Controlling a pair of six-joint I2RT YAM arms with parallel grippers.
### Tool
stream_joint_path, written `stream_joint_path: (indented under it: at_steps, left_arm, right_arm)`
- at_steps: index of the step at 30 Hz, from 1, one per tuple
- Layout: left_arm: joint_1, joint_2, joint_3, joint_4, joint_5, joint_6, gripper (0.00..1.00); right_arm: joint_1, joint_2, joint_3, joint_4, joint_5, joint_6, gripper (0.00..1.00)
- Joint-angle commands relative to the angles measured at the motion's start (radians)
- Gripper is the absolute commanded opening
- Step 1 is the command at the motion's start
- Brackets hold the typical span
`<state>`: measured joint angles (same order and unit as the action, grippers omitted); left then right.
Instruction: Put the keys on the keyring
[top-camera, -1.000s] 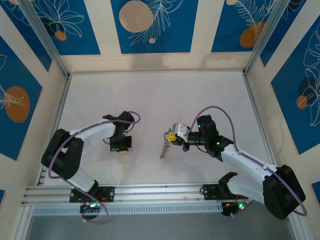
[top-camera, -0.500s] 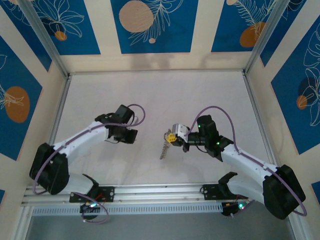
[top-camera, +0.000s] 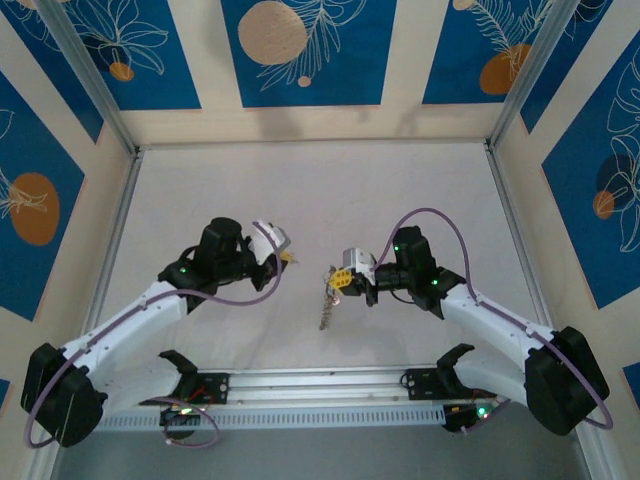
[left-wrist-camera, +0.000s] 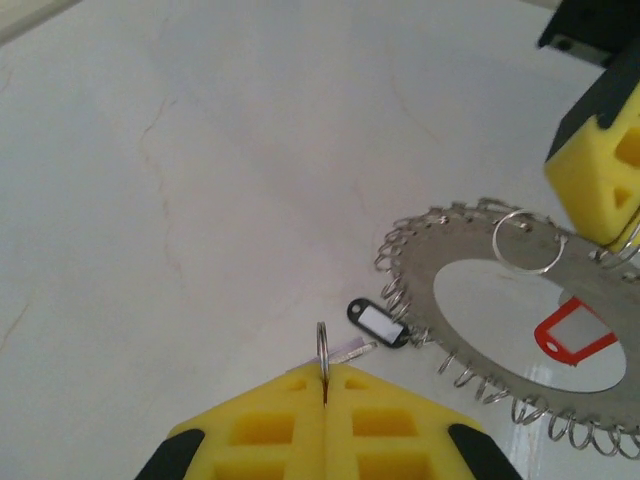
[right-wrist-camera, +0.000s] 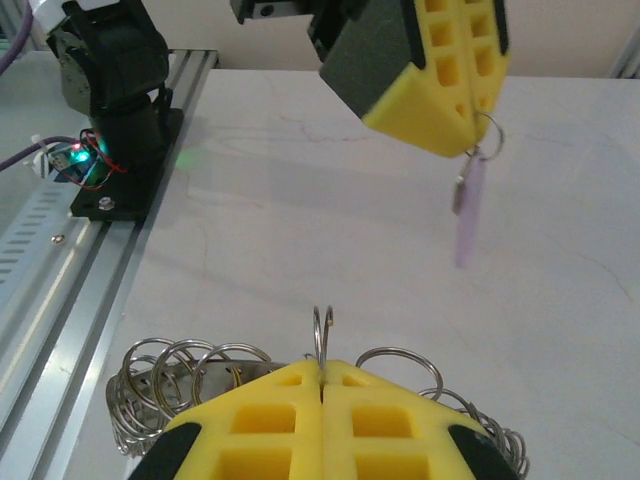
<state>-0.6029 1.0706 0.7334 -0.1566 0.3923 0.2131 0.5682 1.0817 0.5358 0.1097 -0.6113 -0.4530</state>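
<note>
Now the left gripper (top-camera: 283, 256), clenched on a small wire loop (left-wrist-camera: 322, 345) with a tiny lilac-headed key (right-wrist-camera: 468, 215) dangling, is swinging in from the left toward the wide flat grey metal keyring (left-wrist-camera: 420, 300), which the clenched right gripper (right-wrist-camera: 322, 372) is holding over the middle of the white table (top-camera: 300, 190), so threading is nearing.

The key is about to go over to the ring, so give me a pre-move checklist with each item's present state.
1. Left jaws shut on the small split ring: ok.
2. Lilac key hangs free beneath that ring: ok.
3. Right jaws shut on a fringe loop of the keyring: ok.
4. Dark-outlined oblong key clear of the keyring's fringe loops: cannot tell.
5. Lilac key threaded onto the keyring: not ok; the top view shows a gap between them.
6. Red tag out of the likely approach path: ok; it sits inside the keyring's far side.
</note>
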Motion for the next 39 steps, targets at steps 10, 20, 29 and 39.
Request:
stream_joint_path:
  at_steps: [10, 20, 29, 39]
  left_arm:
    - [-0.06, 0.102, 0.021, 0.088, 0.251, 0.261, 0.0]
    - [-0.132, 0.158, 0.081, -0.004, 0.281, 0.425, 0.0]
    - [-0.158, 0.178, 0.09, -0.01, 0.308, 0.481, 0.0]
    - [-0.159, 0.157, 0.071, -0.013, 0.285, 0.552, 0.0]
  right_arm:
    - [0.014, 0.034, 0.046, -0.013, -0.099, 0.018, 0.0]
    - [0.012, 0.099, 0.071, -0.028, -0.162, 0.04, 0.0]
    - [0.001, 0.112, 0.071, -0.032, -0.16, 0.041, 0.0]
    - [-0.017, 0.121, 0.073, -0.032, -0.168, 0.06, 0.0]
